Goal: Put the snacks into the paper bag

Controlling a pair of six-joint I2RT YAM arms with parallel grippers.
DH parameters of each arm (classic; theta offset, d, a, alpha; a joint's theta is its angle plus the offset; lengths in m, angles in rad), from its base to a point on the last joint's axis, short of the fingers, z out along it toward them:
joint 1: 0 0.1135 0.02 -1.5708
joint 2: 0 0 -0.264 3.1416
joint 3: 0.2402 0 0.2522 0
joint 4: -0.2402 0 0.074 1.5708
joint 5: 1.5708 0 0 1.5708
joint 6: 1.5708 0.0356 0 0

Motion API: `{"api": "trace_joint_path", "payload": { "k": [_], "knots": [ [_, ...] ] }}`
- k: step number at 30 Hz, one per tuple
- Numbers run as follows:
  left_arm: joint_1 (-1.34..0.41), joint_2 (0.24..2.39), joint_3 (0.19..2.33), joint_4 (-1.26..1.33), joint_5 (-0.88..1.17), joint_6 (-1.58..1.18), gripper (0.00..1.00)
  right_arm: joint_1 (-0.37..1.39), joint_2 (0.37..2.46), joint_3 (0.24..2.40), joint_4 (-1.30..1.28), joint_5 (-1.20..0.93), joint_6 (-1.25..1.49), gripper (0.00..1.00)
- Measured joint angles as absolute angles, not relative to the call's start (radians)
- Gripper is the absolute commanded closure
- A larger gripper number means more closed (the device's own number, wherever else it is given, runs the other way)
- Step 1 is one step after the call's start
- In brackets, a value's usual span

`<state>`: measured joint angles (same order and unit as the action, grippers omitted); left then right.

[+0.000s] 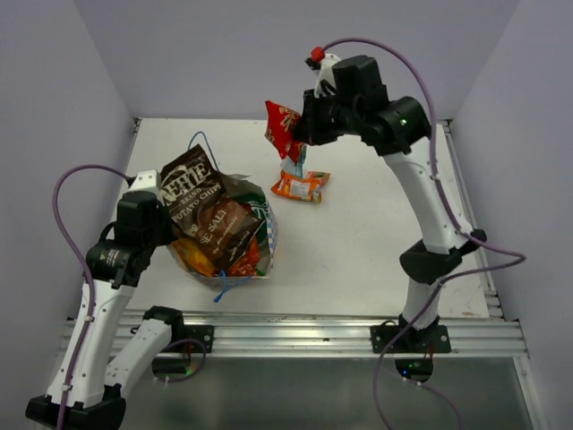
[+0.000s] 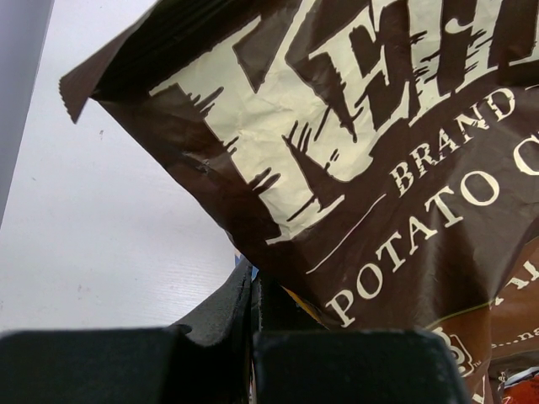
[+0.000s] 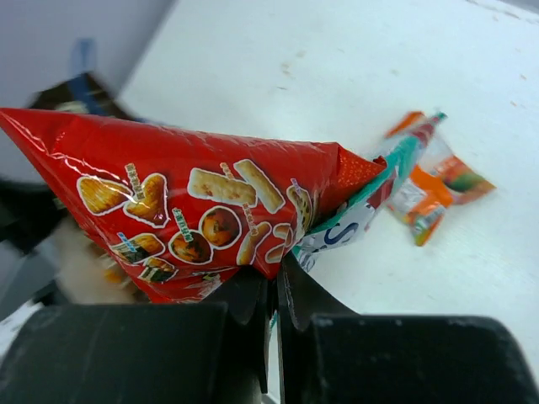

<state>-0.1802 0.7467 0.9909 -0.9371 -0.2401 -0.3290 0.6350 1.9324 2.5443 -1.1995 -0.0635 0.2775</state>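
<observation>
above the table [image 1: 376, 242], right claw [image 3: 274, 286] clamps the red packet [image 3: 185, 210] for carrying; left claw [image 2: 254, 295], pressed together, seemingly steadies the bag [image 1: 269, 237].

The left arm [image 1: 94, 322], at eight o'clock in the overhead view, had white tubular links joined by bulky black joint housings. The right arm [image 1: 425, 202], at three o'clock, was built alike. A thin purple cable [image 1: 56, 202] looped off the left arm, and a second purple cable [image 1: 376, 41] ran off the right. A small green light [image 1: 405, 116] glowed on one black joint of the right arm, and a red cap [image 1: 315, 55] sat at its far tip, toward twelve o'clock. Black base plates [image 1: 407, 339] at six o'clock carried both arms. In the wrist views the left gripper [image 2: 255, 290] and right gripper [image 3: 274, 282] showed matte black, blocky fingers.
</observation>
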Motion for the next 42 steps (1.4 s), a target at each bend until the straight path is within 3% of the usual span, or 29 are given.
{"api": "trace_joint_path", "payload": {
  "k": [5,11,16,26,42],
  "knots": [
    [-0.18,0.749,0.991,-0.937,-0.238,-0.329,1.0,0.775,1.819,2.569,-1.202,-0.204,0.33,1.0],
    [-0.18,0.751,0.991,-0.937,-0.234,-0.329,1.0,0.97,1.987,2.61,-1.119,-0.396,0.438,1.0],
    [-0.18,0.749,0.991,-0.937,-0.231,-0.329,1.0,1.021,2.063,2.58,-1.052,-0.465,0.495,1.0],
    [-0.18,0.726,0.991,-0.944,-0.228,-0.329,1.0,1.012,2.048,2.58,-1.023,-0.452,0.498,1.0],
    [-0.18,0.699,0.991,-0.957,-0.228,-0.329,1.0,1.014,2.041,2.567,-1.035,-0.252,0.451,1.0]
  ]
}}
